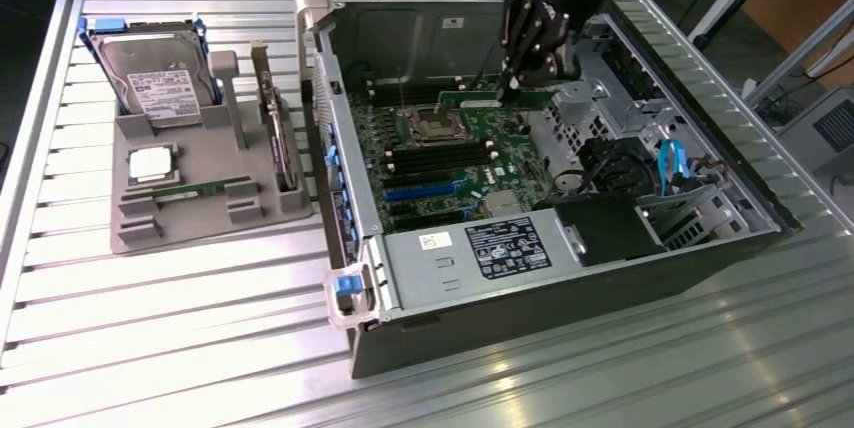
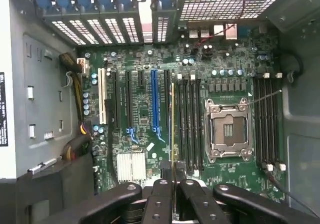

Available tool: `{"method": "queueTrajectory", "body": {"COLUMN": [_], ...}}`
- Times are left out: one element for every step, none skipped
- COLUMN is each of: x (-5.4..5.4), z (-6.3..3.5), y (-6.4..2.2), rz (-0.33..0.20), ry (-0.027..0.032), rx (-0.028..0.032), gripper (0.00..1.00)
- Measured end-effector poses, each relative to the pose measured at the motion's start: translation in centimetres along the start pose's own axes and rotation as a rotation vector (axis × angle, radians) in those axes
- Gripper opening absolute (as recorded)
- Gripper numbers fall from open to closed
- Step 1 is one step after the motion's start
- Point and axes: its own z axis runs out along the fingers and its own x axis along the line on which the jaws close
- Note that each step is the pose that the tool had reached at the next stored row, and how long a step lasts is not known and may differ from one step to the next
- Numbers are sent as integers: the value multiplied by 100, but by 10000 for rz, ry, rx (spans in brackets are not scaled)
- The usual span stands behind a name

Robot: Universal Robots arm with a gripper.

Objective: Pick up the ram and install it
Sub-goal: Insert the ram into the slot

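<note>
A green motherboard (image 1: 461,153) dotted with black slots and one blue slot (image 2: 154,101) lies inside the dark grey computer case (image 1: 561,318). The black gripper (image 2: 174,196) grips a ram (image 2: 173,134) seen edge-on as a thin yellow-green line. A blue cable (image 1: 671,163) curls near silver drive bays. On the ribbed silver surface (image 1: 160,328), a grey holder (image 1: 200,203) carries a silver hard drive (image 1: 158,78) with a white label, and a green ram stick (image 1: 187,191).

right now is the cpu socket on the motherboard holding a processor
No, the cpu socket sits open and bare in the wrist view, with only its contact field inside the metal frame.
</note>
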Motion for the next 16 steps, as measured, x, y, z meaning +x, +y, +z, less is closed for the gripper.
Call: {"method": "queueTrajectory", "body": {"x": [-1, -9, -61, -103, -122, -121, -120, -122, -121, -157, -205, -329, -328, -323, -294, -285], "z": [41, 96, 169, 234, 319, 378, 435, 518, 584, 662, 700, 847, 877, 905, 942, 983], "y": [-3, -7, -11, -14, -14, -5, 14, 34, 105, 134, 129, 114, 112, 110, 106, 102], "rz": [-445, -866, -835, -746, -736, -729, -628, -476, -419, -417, -417, -416, -416, -415, -407, -404], "ry": [31, 66, 63, 55, 56, 58, 56, 49, 48, 49, 49, 71, 71, 73, 177, 234], "rx": [-4, -10, -9, -9, -8, -8, -7, -6, -5, -5, -5, -4, -4, -5, -2, -3], "gripper": [12, 12, 12, 12, 12, 12, 12, 12, 12, 12, 12, 12, 12, 12, 12, 12]}}
